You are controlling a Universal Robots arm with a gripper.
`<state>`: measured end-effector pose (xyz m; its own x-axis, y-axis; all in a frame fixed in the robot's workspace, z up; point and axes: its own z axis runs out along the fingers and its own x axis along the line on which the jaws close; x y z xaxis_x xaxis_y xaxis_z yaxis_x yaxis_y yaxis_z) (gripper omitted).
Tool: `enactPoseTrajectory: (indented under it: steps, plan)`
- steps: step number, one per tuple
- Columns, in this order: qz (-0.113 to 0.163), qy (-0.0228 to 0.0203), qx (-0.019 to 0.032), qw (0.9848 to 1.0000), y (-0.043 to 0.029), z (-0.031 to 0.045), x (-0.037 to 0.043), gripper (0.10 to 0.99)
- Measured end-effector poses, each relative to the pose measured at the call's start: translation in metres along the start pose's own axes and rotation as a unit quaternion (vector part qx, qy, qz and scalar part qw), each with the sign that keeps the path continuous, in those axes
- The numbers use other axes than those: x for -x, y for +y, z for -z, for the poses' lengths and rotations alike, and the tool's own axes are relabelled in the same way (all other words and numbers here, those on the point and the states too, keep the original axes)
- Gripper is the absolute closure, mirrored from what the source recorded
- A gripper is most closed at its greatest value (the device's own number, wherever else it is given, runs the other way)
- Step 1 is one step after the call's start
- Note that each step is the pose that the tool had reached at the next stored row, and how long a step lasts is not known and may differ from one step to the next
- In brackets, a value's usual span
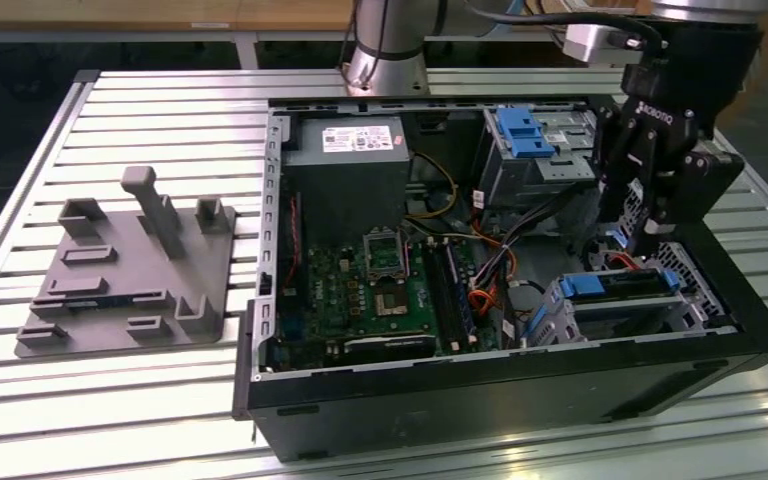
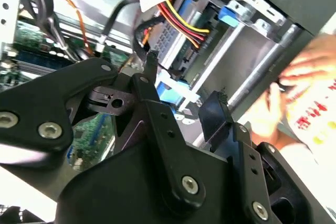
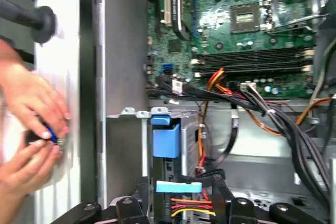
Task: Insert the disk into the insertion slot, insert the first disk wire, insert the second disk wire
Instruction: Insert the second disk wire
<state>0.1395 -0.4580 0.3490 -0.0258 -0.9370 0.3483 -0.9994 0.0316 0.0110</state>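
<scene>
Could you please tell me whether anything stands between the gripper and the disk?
Yes: a light blue connector sits between the gripper and the disk, which lies in the insertion slot; red and yellow wires run alongside.

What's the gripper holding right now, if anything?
The gripper holds nothing: it is open, with a disk wire's light blue connector between its fingers, close to the disk sitting in the insertion slot.

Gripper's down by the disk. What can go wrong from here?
1. A person's hands are beyond the case wall, well away from the gripper; a swing of the arm could hit them.
2. Loose wires cross beside the disk; the arm may snag them.
</scene>
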Motion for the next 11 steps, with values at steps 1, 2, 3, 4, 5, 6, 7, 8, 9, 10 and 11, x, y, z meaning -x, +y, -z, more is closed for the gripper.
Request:
enactPoseTrajectory:
  steps: [1,2,3,4,5,6,7,8,9,10,11]
  plan:
    - [0.0,0.0067,-0.0002,1.0,0.0002,0.001,0.0029,0.494]
    - [0.0,0.0133,-0.0003,0.9999,0.0004,0.002,0.0058,0.494]
    - [0.0,0.0193,-0.0005,0.9998,0.0005,0.0026,0.008,0.494]
    - [0.0,0.0237,-0.0007,0.9997,0.0006,0.0026,0.0096,0.494]
    - [-0.001,0.0276,-0.0007,0.9996,0.0008,0.0023,0.0107,0.494]
    - [-0.001,0.0312,-0.0008,0.9995,0.0008,0.0014,0.0114,0.494]
    - [-0.001,0.0358,-0.0009,0.9994,0.001,0.0007,0.0119,0.494]
    - [-0.001,0.0404,-0.001,0.9992,0.001,0.0002,0.0125,0.494]
    - [-0.001,0.0447,-0.0012,0.999,0.0011,-0.0005,0.0131,0.494]
    - [-0.001,0.0484,-0.0012,0.9988,0.0011,-0.0011,0.0138,0.494]
    - [-0.001,0.0509,-0.0013,0.9987,0.0011,-0.0015,0.0143,0.494]
